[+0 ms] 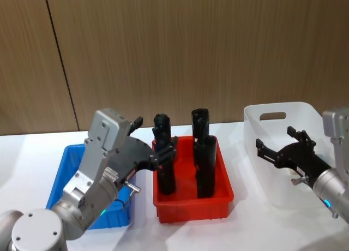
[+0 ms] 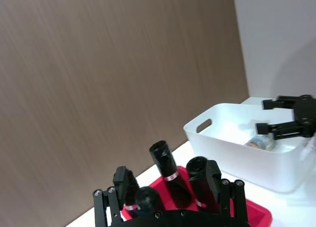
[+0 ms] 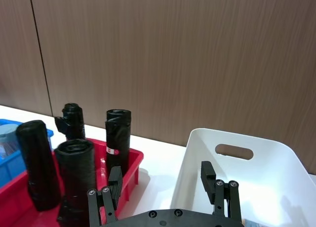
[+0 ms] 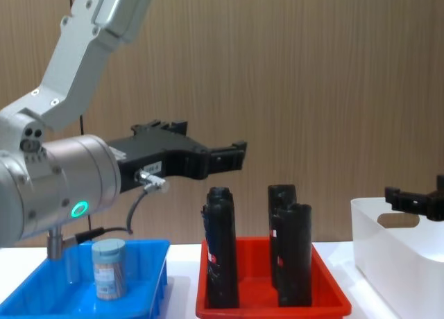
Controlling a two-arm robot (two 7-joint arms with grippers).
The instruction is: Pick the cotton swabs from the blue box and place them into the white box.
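Observation:
One jar of cotton swabs with a pale lid stands upright in the blue box at the left. My left gripper hovers well above it, open and empty, reaching toward the red tray; in the head view the left gripper sits between the blue box and the tray. Another cotton swab jar lies inside the white box. My right gripper hangs open over the white box with nothing between its fingers.
A red tray with several tall rolls of black plastic bags stands between the two boxes. The rolls rise to about the height of my left gripper. A wood-panel wall runs behind the white table.

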